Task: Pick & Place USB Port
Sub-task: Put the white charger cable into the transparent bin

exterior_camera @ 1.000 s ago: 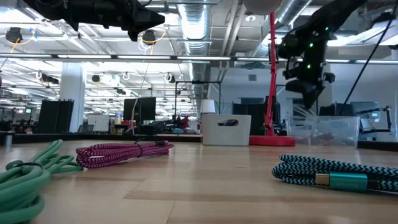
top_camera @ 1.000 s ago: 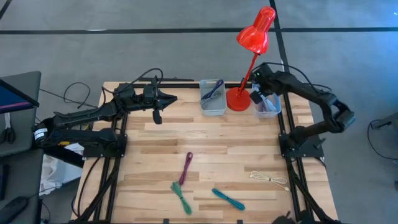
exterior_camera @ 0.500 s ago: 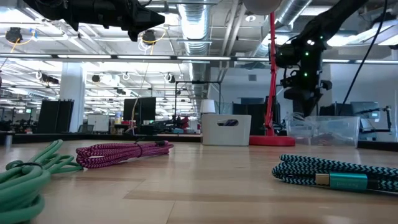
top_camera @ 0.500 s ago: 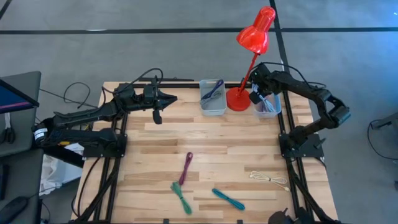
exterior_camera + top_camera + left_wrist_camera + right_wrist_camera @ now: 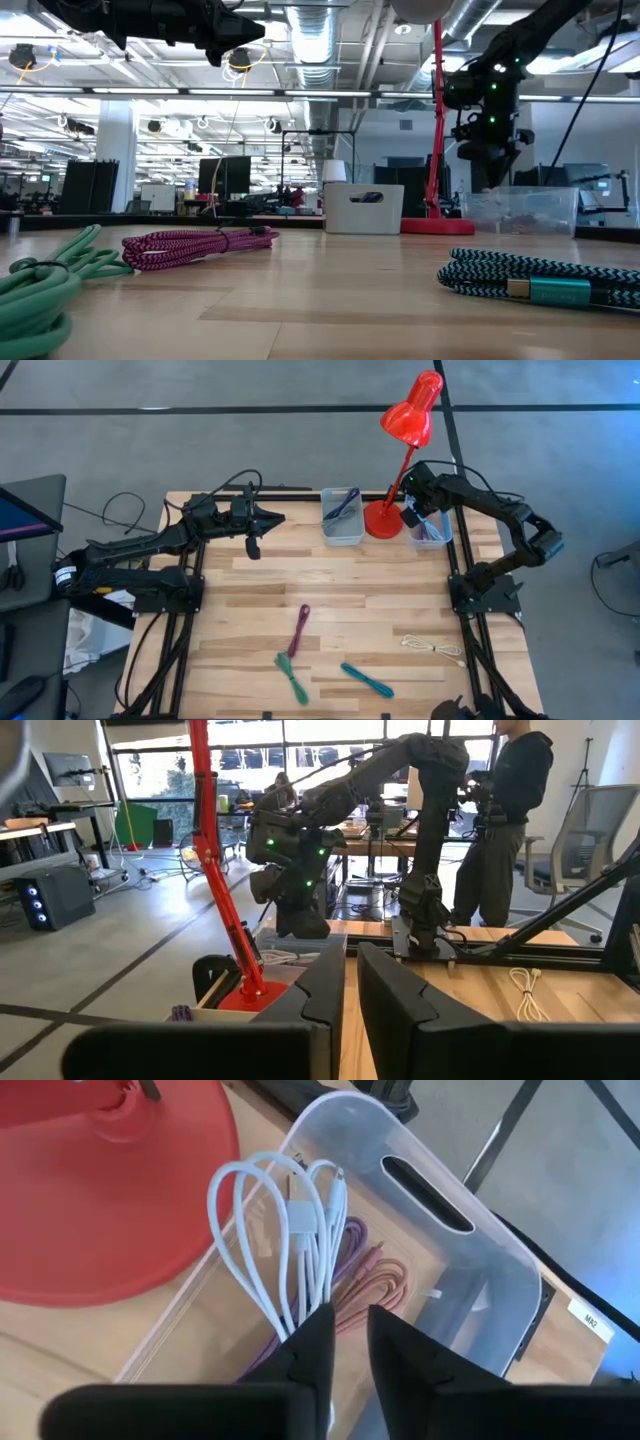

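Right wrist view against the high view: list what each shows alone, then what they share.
Only the right wrist view shows the looped white cable over purple and pink cables in the bin.

Only the high view shows the left hand waiting over the table's far left, the grey bin, and four cables on the table.

Both show the clear bin and red lamp base.

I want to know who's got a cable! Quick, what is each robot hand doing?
Left gripper: empty, fingers nearly together, up above the table.
Right gripper: over the clear bin, fingers letting go of the white cable.
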You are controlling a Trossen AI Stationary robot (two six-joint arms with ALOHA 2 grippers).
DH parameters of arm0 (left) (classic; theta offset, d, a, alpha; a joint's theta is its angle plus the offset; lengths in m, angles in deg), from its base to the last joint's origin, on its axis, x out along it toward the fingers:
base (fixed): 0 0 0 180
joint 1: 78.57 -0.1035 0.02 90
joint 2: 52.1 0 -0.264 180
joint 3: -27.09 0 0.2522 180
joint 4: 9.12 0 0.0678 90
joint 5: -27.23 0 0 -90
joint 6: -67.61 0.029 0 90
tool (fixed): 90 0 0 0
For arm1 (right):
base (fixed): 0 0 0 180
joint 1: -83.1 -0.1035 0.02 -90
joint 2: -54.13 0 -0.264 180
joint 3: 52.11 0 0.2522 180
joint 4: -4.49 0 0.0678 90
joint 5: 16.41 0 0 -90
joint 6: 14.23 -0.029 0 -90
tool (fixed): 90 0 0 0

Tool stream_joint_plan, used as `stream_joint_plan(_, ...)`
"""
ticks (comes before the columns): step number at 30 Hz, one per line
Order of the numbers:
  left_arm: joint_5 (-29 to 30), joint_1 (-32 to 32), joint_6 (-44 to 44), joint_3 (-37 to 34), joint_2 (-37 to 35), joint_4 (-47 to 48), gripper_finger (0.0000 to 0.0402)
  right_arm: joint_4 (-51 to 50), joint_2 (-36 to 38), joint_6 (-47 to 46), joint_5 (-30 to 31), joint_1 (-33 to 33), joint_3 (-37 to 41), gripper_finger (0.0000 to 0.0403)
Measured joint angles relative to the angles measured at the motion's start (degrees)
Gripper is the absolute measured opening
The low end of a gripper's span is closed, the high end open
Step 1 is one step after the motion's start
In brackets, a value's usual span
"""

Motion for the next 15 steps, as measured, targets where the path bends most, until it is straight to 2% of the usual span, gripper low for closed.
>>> stream_joint_plan(6,0.0,0.0,0.0,0.0,0.0,0.0,0.0033,-4.6,0.1,0.0,0.0,-1.7,0.0,0.0071)
stream_joint_plan(11,0.0,0.0,0.0,0.0,0.0,0.0,0.0033,-11.8,1.9,-1.0,-0.5,-5.8,0.0,0.0071)
stream_joint_plan(15,0.0,0.0,0.0,0.0,0.0,0.0,0.0033,-16.7,4.9,-5.3,-7.3,-10.7,0.0,0.0071)
